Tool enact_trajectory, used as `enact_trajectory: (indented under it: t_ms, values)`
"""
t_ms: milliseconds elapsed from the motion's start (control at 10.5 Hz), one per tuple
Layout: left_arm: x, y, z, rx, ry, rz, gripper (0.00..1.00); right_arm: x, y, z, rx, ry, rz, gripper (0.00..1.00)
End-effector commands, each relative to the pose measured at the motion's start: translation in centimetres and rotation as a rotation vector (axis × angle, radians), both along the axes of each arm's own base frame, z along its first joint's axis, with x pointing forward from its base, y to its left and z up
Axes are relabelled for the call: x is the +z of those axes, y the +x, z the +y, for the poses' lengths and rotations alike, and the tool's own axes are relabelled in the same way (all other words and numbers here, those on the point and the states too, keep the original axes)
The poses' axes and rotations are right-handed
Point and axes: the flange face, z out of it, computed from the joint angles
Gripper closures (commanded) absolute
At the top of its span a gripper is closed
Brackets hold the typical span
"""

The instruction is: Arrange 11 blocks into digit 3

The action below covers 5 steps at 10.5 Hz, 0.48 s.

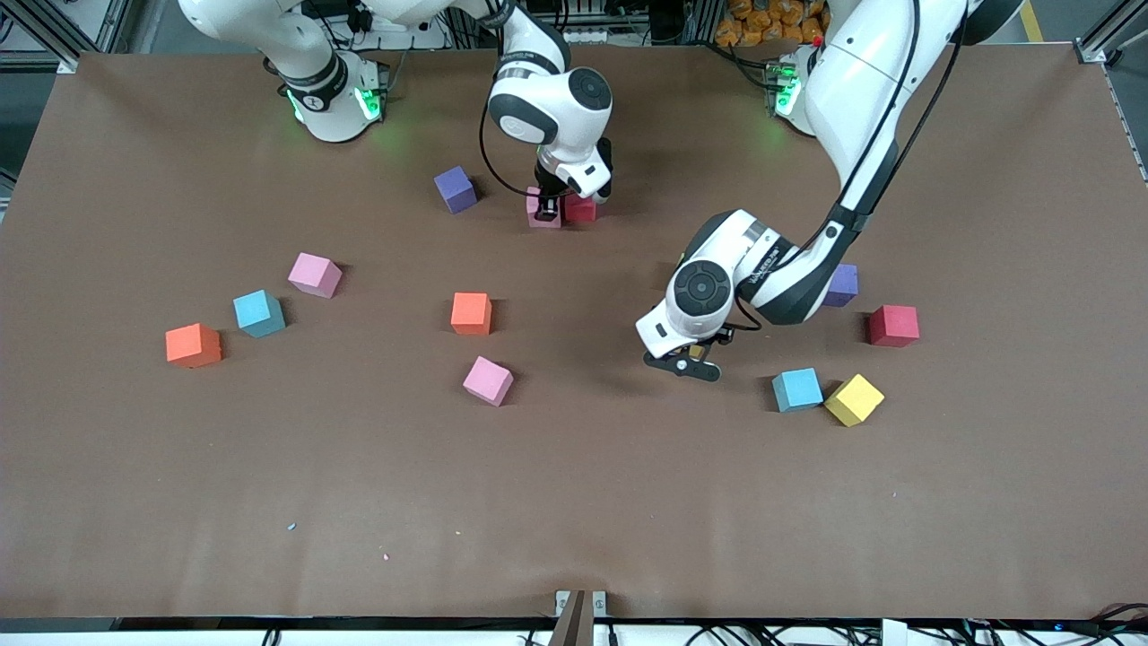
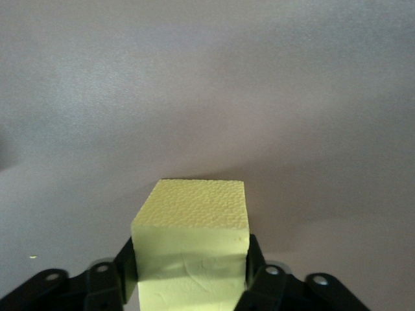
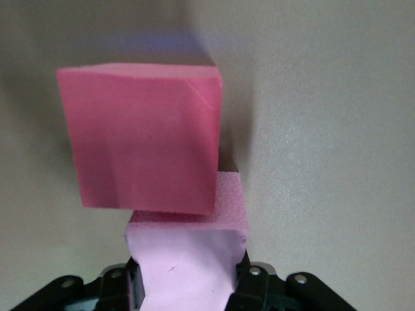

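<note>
A broad desk [image 1: 574, 502] fills nearly the whole front view, covered in a matte brown sheet that shows faint creases and a few tiny pale specks toward the camera's edge. Soft light falls from above, leaving blurred shadows on the brown surface (two greenish glows tint it near the top edge). Aluminium frame rails [image 1: 63, 31] stand at the upper corners. Black cables [image 1: 1013, 632] run along a pale strip below the desk's near edge, where a small metal bracket [image 1: 580, 606] is fixed at the middle. Above the top edge sits a heap of orange objects [image 1: 771, 20].
</note>
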Motion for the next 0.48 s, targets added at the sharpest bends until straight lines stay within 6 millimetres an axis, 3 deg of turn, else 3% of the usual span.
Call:
enact_trajectory:
  t_ms: [0, 95, 381]
  values:
    - [0.8, 0.3, 0.3, 0.024, 0.0, -0.016, 0.9, -0.4, -0.4, 1.2, -0.009, -0.019, -0.009, 1.0]
    - [1.3, 0.5, 0.0, 0.063, 0.0, -0.03, 0.98, -0.4, -0.7, 1.4, -0.005, -0.019, -0.009, 1.0]
    - [3.9, 1.5, -0.2, 0.13, -0.024, -0.019, 1.0, -0.4, -0.7, 0.7, -0.003, -0.065, -0.001, 1.0]
